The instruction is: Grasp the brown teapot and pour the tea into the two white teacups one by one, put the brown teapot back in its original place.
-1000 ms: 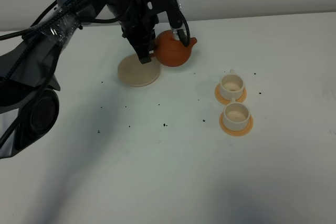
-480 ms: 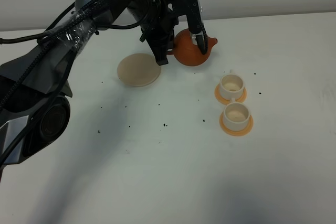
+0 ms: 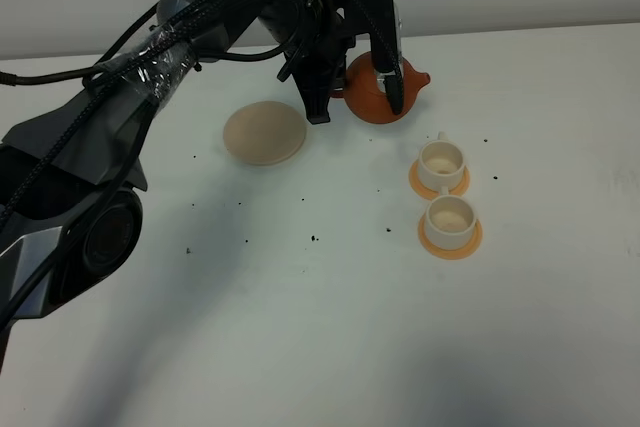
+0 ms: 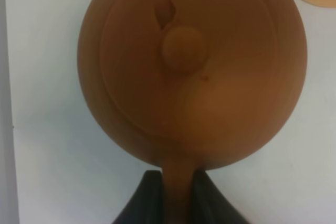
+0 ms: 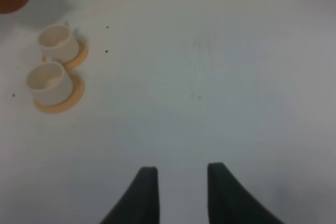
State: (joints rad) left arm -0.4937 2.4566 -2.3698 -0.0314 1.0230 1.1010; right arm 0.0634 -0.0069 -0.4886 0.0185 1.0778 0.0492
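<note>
The left gripper (image 4: pixel 177 179), clamped on the round reddish-brown clay teapot (image 3: pixel 378 97), is carrying it rightward off the flat cream saucer (image 3: pixel 264 133), nearing the two small white cups (image 3: pixel 441 162); pouring is coming next.

Teapot: we see the brown teapot (image 3: pixel 380 97) carried rightward along the far edge of the table (image 3: pixel 300 327), now well apart from the saucer (image 3: pixel 264 133) and near the far white teacup (image 3: pixel 441 162).
Left gripper (image 3: pixel 332 97): we find it has swung right with the teapot.
Saucer: earlier partly hidden behind the gripper, now we see it whole.
</note>
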